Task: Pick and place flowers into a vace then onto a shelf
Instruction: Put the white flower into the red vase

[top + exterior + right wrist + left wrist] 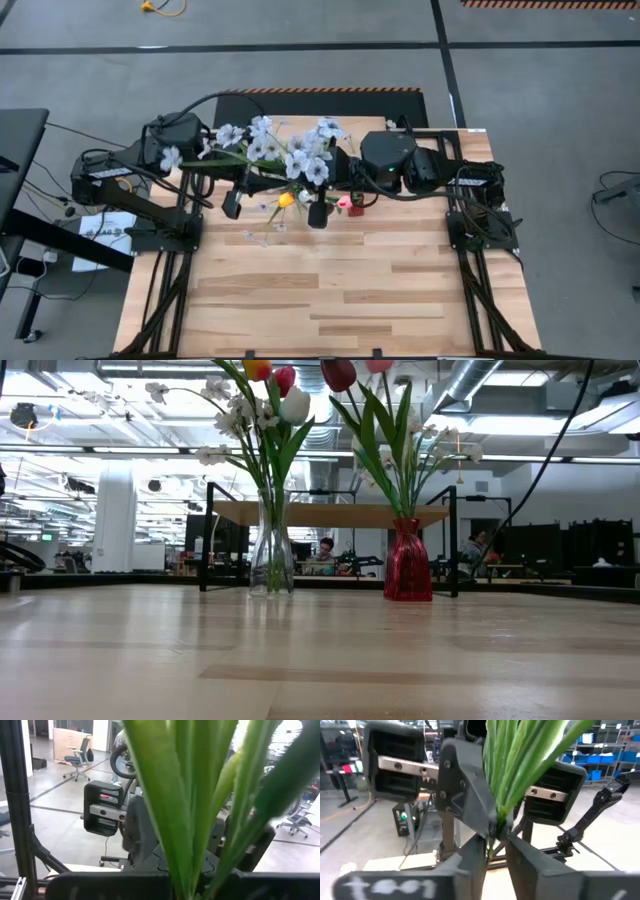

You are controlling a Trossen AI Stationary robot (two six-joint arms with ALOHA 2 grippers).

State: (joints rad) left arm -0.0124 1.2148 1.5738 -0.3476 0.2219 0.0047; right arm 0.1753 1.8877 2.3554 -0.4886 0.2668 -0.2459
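Flowers (pixel 275 420) upright in two vases (pixel 272 555) before shelf (pixel 330 513).

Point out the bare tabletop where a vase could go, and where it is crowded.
Free: the tabletop from the vases to its near edge, between the arm bases. Crowded: the far strip, where the clear vase, red vase, flowers and shelf cluster.

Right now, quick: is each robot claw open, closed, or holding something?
Left gripper: closed on the flowers, at their green stems.
Right gripper: stems run through it; open or closed cannot be told.
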